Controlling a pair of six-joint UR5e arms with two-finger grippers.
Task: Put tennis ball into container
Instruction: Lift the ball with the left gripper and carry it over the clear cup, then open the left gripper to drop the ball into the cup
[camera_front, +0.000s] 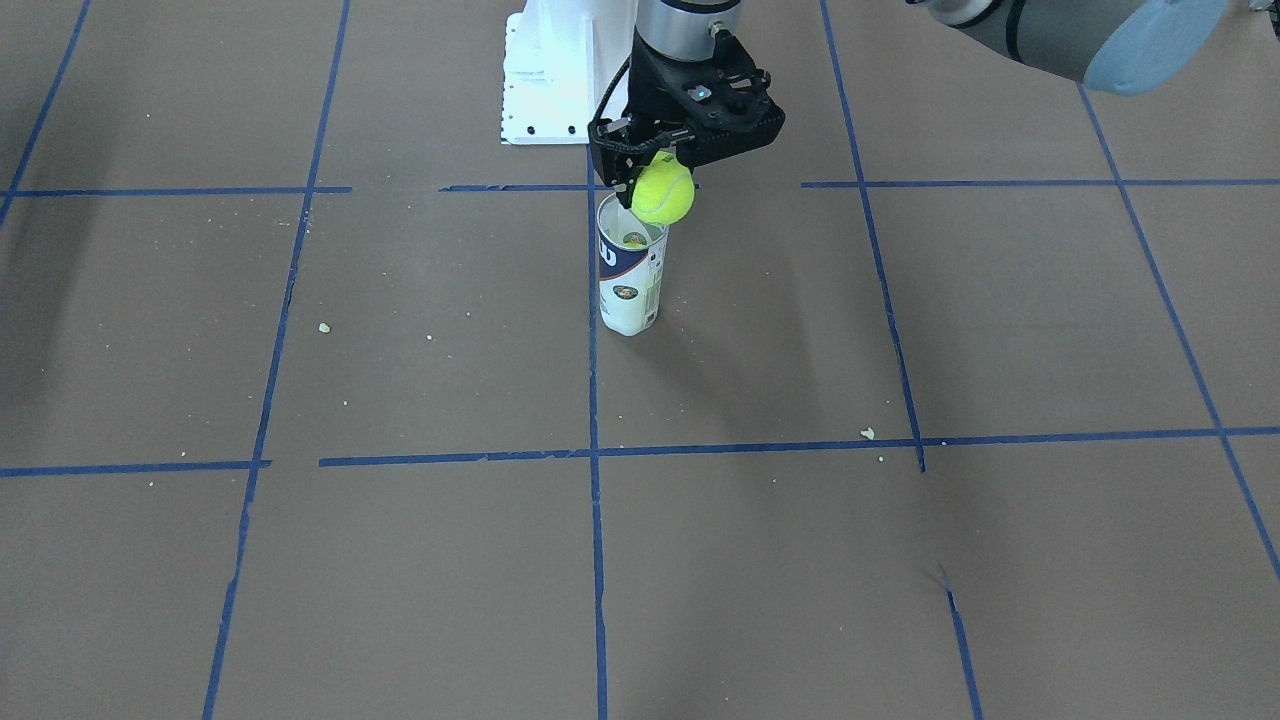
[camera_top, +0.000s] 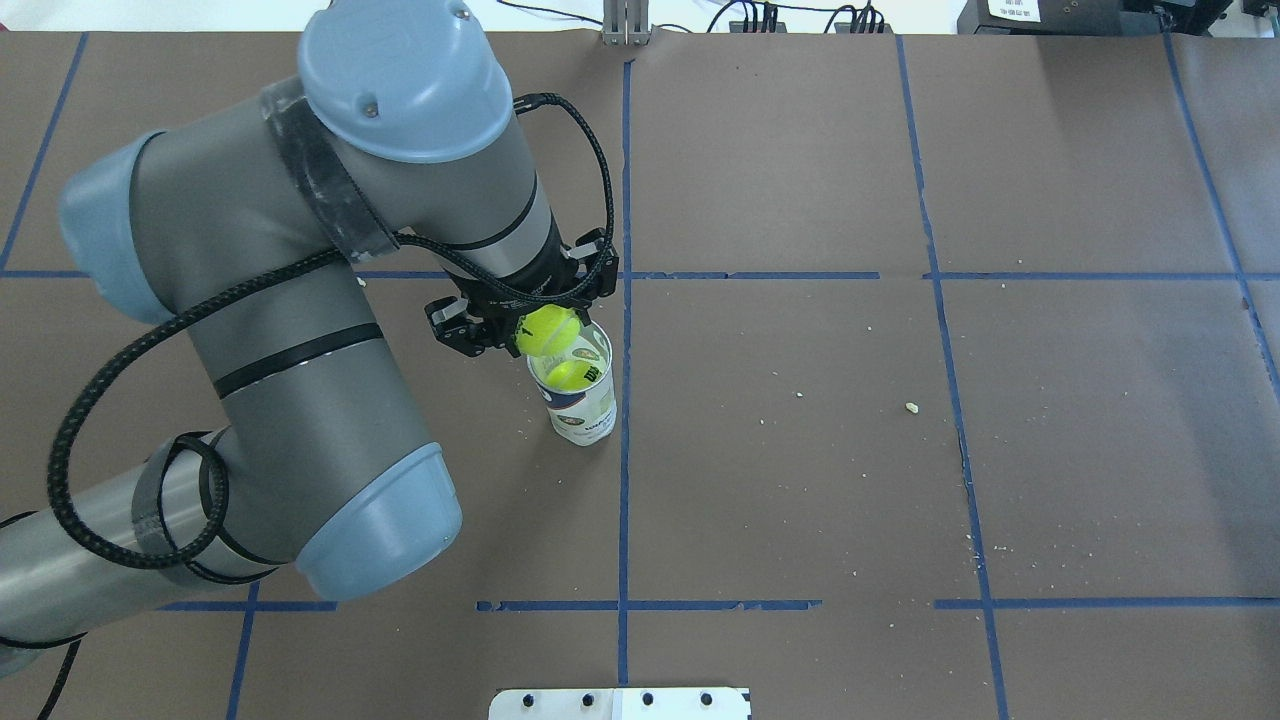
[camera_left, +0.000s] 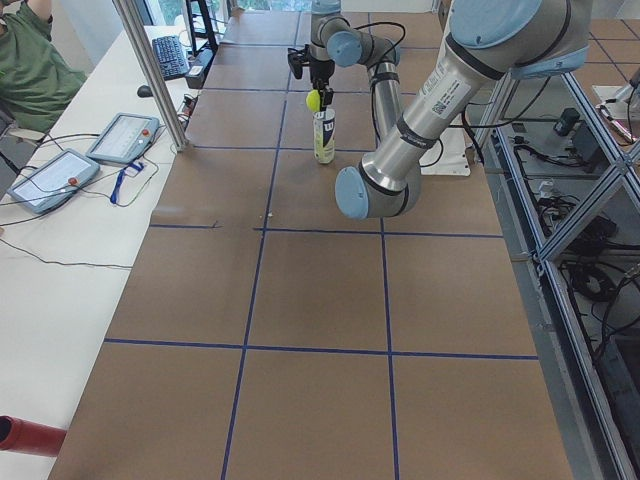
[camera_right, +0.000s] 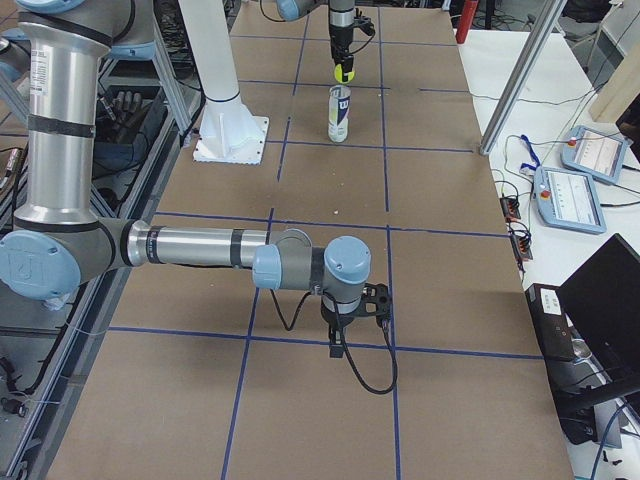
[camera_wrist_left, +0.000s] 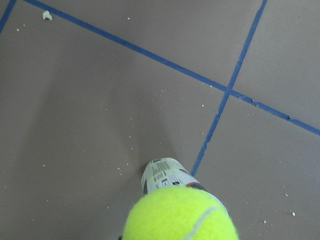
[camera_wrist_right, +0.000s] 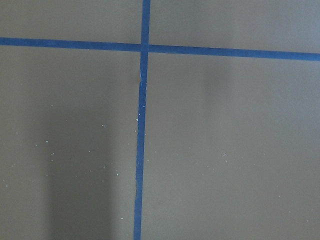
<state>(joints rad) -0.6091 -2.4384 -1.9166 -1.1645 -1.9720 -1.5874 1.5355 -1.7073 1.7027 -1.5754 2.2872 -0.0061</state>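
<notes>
My left gripper is shut on the bright yellow-green tennis ball, which hangs just above the rim of the upright clear container. From overhead the held tennis ball overlaps the far-left edge of the container, whose mouth shows a second ball inside. In the left wrist view the tennis ball fills the bottom edge and hides most of the container. My right gripper hovers low over the table far from the tube; I cannot tell if it is open or shut.
The white robot base plate stands just behind the tube. Blue tape lines grid the brown table, with small crumbs scattered about. Two tablets and a metal post sit on the side bench.
</notes>
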